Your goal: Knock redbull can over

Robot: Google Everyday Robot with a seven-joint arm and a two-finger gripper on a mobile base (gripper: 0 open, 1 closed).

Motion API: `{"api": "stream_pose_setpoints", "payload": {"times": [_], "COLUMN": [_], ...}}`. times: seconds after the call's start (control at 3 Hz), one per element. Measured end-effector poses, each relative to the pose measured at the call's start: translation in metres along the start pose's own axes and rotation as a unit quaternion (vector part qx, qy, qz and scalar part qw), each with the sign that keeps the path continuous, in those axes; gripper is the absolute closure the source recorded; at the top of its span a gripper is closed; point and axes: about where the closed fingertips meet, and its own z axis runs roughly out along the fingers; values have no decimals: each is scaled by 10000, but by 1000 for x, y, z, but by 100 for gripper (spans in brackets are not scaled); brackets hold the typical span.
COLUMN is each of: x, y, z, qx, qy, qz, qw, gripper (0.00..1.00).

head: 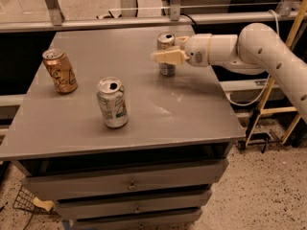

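Silver redbull can [166, 40] stands upright, pincer [161, 56] across its front.

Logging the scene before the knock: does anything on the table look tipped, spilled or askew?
Nothing spilled or fallen. The redbull can stands upright near the far edge, the gripper across its front. The wider silver can is upright; the orange-gold can at left seems to lean slightly, perhaps just the camera angle.

gripper [161, 56] just before redbull can [166, 40], far right on the table [192, 111].
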Motion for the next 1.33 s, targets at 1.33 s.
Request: {"api": "stream_pose_setpoints", "payload": {"times": [1.33], "x": [-26], "y": [19], "z": [-1], "qx": [-1134], "qy": [3359], "qz": [-3456], "qw": [8688], "gripper": [100]}}
